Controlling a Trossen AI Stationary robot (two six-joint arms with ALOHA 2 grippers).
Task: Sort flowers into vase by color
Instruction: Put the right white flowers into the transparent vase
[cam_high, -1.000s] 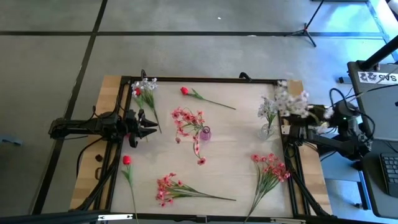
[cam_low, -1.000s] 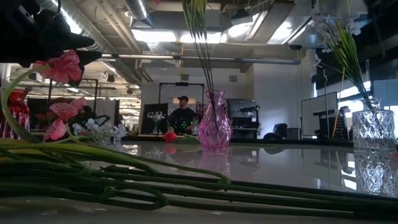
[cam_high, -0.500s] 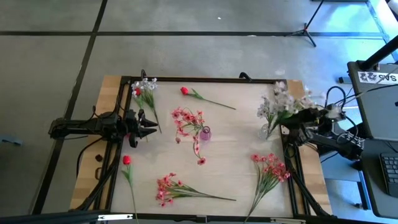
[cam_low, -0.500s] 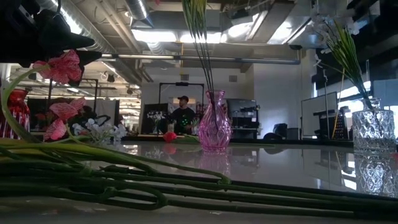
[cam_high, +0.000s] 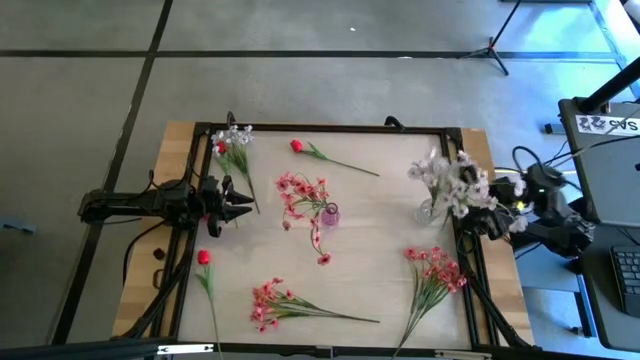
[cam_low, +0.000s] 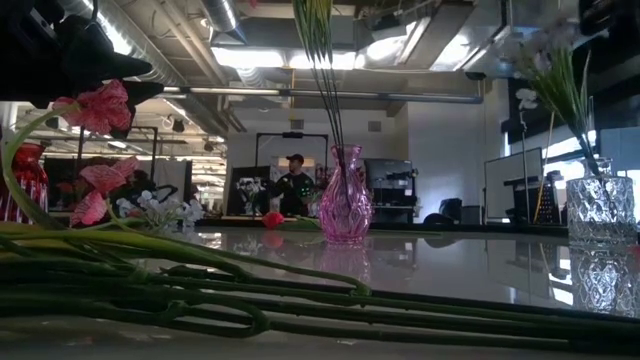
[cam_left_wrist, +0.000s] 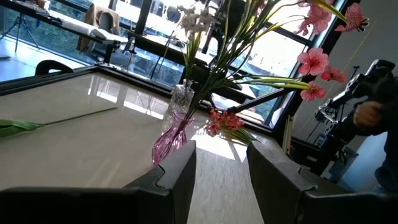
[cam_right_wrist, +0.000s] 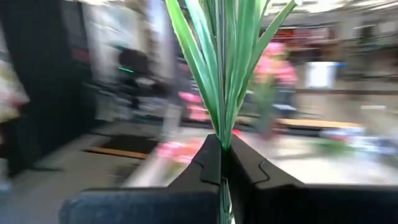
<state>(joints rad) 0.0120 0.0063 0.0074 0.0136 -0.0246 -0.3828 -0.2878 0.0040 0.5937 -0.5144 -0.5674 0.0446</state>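
Note:
A white flower spray (cam_high: 447, 180) stands beside the clear vase (cam_high: 428, 211) at the table's right edge, with my right gripper (cam_high: 486, 217) shut on it. In the low view another white spray's stems (cam_low: 577, 105) slant down to the clear vase's mouth (cam_low: 598, 180). The pink vase (cam_high: 329, 213) at the table's middle holds pink flowers (cam_high: 300, 190). My left gripper (cam_high: 238, 201) waits open at the left edge, pointing level at the pink vase (cam_left_wrist: 171, 140). More sprays lie flat on the table. My right gripper pinches the white spray's bundle of green stems and leaves (cam_right_wrist: 221, 138) between its two fingers. The fingers come level from the table's right side and lie across the stems. The spray stands nearly upright, blossoms above the fingers, its lower part below them.
Lying on the table: a white spray with a red bud (cam_high: 232, 146) far left, a red bud (cam_high: 297, 146) at the far side, another red bud (cam_high: 204, 257) near left, and pink sprays (cam_high: 270, 302) (cam_high: 432, 270) along the near side. A black frame (cam_high: 320, 127) rims the table.
My right gripper has turned at the wrist while staying shut on the white spray. The blossoms have swung from the table's right edge toward the left and a little nearer, and now stand beside the clear vase.

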